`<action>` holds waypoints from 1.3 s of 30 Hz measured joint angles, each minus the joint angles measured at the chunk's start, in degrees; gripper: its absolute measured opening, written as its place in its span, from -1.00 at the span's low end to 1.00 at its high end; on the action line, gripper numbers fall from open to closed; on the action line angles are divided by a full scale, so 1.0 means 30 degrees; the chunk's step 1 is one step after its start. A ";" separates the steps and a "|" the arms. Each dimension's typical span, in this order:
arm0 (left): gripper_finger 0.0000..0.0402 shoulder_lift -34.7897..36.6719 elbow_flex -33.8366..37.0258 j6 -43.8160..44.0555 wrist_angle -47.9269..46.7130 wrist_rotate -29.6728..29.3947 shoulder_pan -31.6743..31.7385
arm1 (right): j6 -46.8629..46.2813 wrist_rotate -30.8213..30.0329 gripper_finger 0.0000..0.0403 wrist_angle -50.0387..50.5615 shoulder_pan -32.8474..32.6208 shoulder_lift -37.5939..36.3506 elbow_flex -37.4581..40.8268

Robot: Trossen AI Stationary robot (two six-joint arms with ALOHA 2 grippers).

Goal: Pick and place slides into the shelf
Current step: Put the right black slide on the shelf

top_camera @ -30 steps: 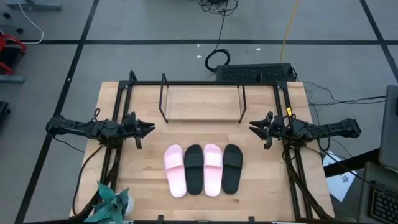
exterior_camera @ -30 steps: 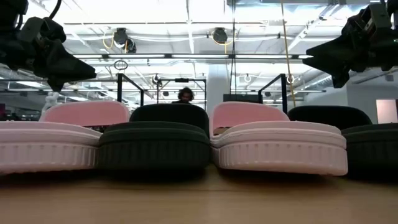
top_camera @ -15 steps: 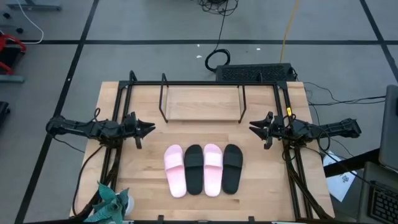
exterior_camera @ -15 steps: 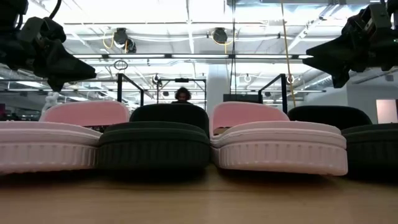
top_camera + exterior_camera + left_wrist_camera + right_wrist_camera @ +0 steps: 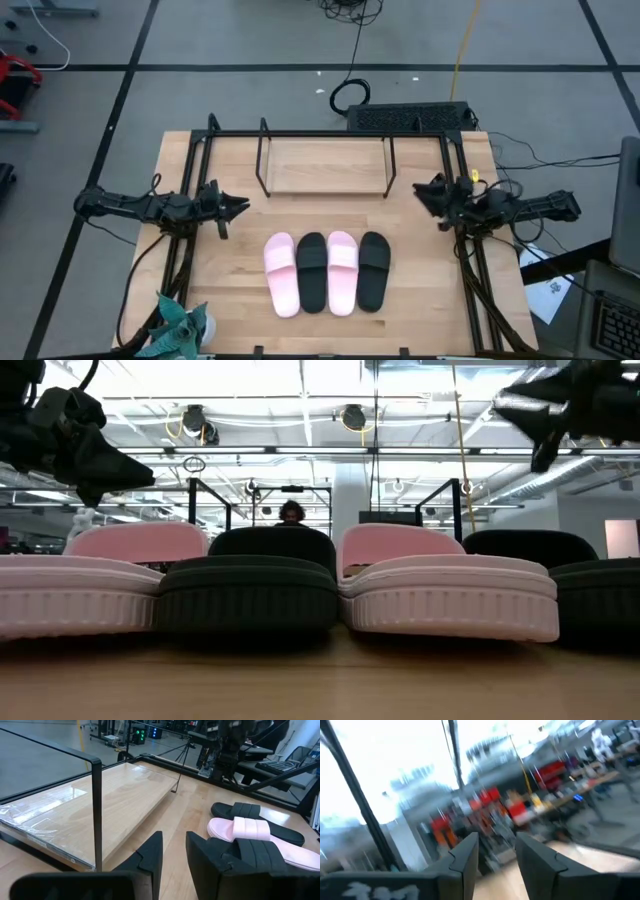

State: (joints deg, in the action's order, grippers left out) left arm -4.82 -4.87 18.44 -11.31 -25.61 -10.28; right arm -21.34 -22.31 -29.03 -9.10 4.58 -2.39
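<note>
Your four slides (image 5: 326,272) lie side by side, touching, so no finger fits between them. At twelve o'clock from them, bare table (image 5: 330,214) lies open up to the shelf (image 5: 324,166). The shelf's thin black rods stand at its front corners; between them the board is open. At nine and three o'clock of the slides, the table is bare too.
</note>
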 joint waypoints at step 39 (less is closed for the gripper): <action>-0.57 -0.0022 -0.3006 0.1087 1.7943 0.4217 0.0006 | 0.4931 0.5968 -0.40 1.3168 -0.6802 1.4823 -2.3500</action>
State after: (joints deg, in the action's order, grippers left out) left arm -4.89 -13.89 21.70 42.52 -12.95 -10.26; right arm -6.54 -4.40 10.48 -29.51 49.05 -72.89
